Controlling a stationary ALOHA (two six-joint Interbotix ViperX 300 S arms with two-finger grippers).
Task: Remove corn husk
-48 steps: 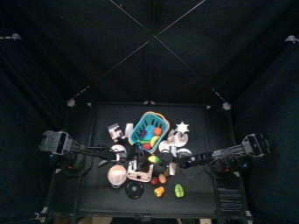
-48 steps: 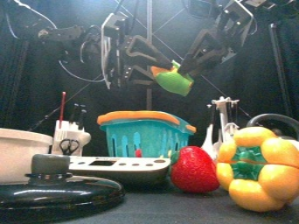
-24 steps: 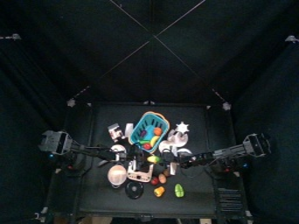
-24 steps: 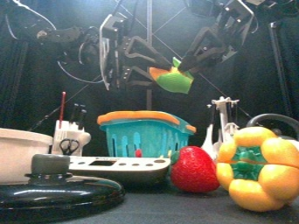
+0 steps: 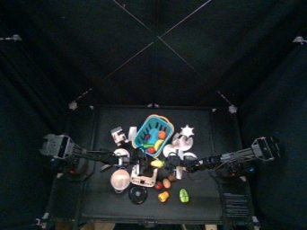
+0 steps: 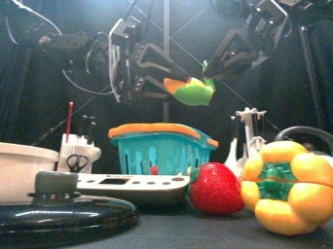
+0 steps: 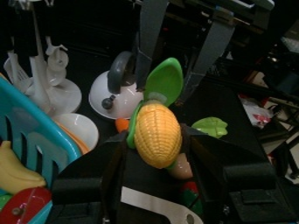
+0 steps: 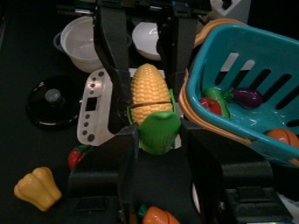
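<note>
corn point(image 6: 193, 90): held mid-air in front of basket point(image 6: 160, 146), between both arms
left fingers point(image 7: 149, 157): clamped on cob
right fingers point(image 8: 153, 122): clamped on husk end
axis: cob runs 9-to-3 in front view, husk toward 3

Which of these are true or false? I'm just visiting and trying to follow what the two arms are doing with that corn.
1. The corn is held up in the air between the two arms. True.
2. The corn's green husk is already completely off. False: green husk still covers one end of the cob.
3. A teal basket stands on the table behind the corn. True.
4. The yellow bell pepper lies inside the basket. False: it sits on the table at the front, beside the red strawberry.
5. The left gripper is clamped on the corn. True.
</note>
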